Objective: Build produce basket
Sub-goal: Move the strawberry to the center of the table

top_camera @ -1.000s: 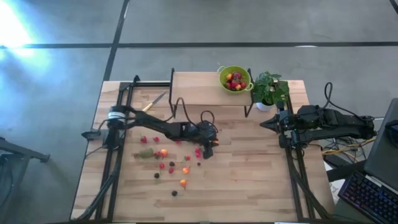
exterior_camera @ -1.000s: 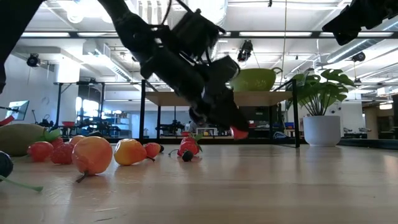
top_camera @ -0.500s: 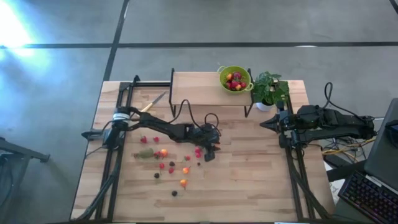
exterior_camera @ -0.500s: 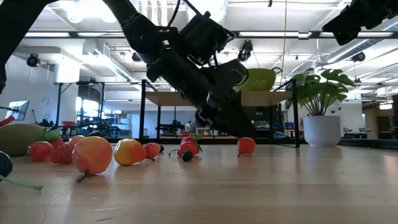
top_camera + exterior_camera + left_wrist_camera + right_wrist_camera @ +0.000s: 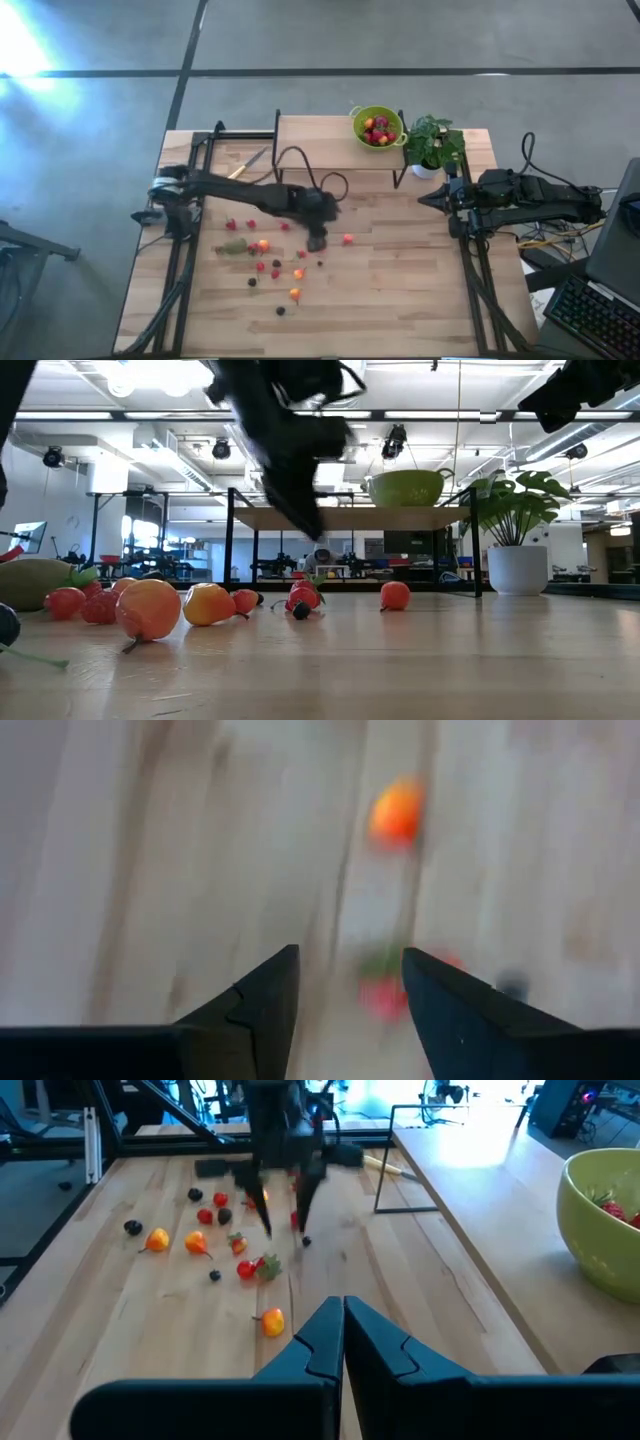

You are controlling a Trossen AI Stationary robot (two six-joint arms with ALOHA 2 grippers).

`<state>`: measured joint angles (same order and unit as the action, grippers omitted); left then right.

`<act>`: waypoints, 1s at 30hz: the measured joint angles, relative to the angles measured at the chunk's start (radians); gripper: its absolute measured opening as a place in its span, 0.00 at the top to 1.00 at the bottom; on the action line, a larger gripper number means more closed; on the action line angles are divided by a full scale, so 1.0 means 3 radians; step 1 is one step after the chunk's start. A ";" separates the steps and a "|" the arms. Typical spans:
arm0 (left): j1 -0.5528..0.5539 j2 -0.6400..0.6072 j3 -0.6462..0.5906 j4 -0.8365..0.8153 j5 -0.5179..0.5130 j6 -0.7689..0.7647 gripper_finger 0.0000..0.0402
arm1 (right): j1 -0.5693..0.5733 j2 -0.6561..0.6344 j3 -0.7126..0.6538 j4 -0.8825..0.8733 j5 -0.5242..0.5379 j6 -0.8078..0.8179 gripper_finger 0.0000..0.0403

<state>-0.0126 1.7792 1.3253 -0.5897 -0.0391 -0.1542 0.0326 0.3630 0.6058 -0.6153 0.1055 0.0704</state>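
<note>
Lime-green basket [image 5: 378, 127] of red berries on the shelf; left gripper [image 5: 318, 240] apart, empty; right gripper [image 5: 424, 200] together.

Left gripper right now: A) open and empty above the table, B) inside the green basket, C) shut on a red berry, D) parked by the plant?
A: the left gripper shows open fingers with nothing between them, and the red berry lies loose on the table beside it.

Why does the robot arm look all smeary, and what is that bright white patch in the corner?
Left wrist view: the wood and the orange fruit are streaked with blur. Low view: the left pincer is a dark smear, while the fruit on the table looks sharp. High view: glare whitens the floor at top left.
</note>
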 joint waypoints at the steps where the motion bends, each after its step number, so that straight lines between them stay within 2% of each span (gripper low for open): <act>1: -0.0016 -0.0111 -0.0019 -0.0205 -0.0026 -0.0067 0.54 | 0.0000 -0.0001 0.0000 0.0002 0.0000 0.0000 0.98; 6: -0.0194 -0.0707 -0.0214 -0.1096 -0.0400 -0.0587 0.55 | 0.0000 0.0002 0.0000 0.0001 0.0001 0.0000 0.98; 10: -0.0337 -0.1216 -0.0563 -0.1264 -0.0742 -0.1180 0.55 | 0.0000 -0.0001 0.0000 0.0001 0.0000 0.0001 0.98; 16: -0.0361 -0.1831 -0.1127 -0.1464 -0.0601 -0.1858 0.55 | 0.0000 -0.0001 -0.0001 0.0001 0.0000 0.0001 0.98; 20: -0.0362 -0.2093 -0.1425 -0.1690 -0.0561 -0.2236 0.55 | 0.0000 -0.0001 0.0000 0.0001 0.0000 0.0001 0.98; 24: -0.0357 -0.2228 -0.1671 -0.1806 -0.0540 -0.2526 0.55 | 0.0000 -0.0001 0.0001 0.0001 0.0000 0.0001 0.98; 30: -0.0357 -0.2210 -0.1846 -0.2013 -0.0520 -0.2593 0.55 | 0.0000 -0.0001 0.0001 0.0001 0.0000 0.0000 0.98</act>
<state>-0.1196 1.1162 0.7716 -1.1937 -0.1952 -0.9322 0.0326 0.3626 0.6060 -0.6151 0.1055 0.0704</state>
